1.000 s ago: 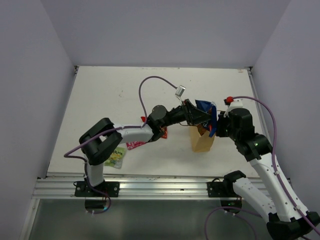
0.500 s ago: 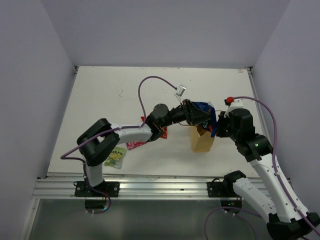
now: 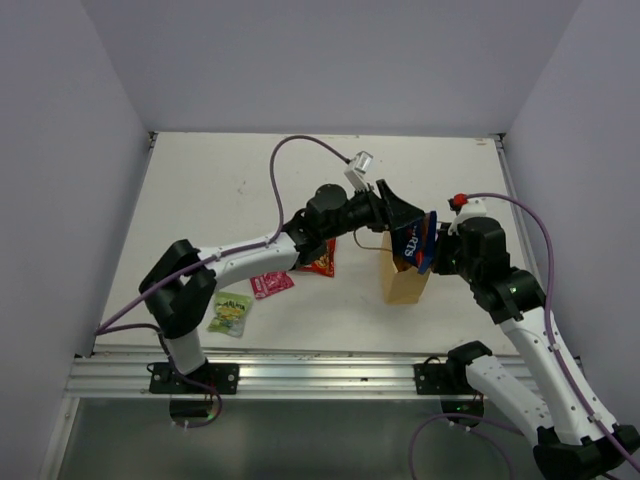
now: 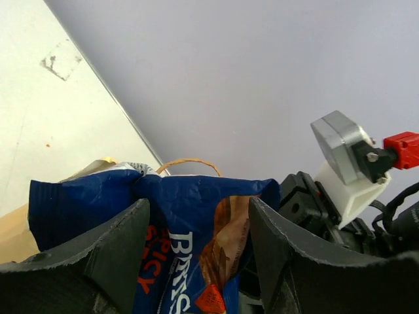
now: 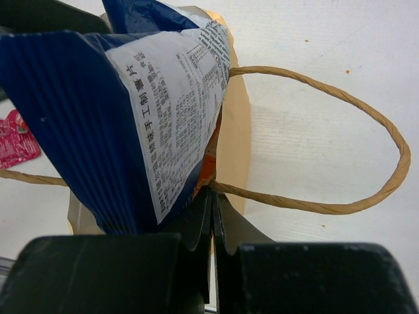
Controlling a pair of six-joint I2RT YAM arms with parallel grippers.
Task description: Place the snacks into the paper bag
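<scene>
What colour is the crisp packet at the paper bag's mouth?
The crisp packet is dark blue; the left wrist view shows it best.

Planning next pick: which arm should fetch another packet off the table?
Probably left: the left end effector is open, and the red packet, pink packet and green packet lie on its side. The right end effector is shut on the paper bag.

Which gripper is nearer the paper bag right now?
Right. The right gripper is shut on the paper bag's top edge; the left gripper, open, faces the blue crisp bag poking out of it.
</scene>
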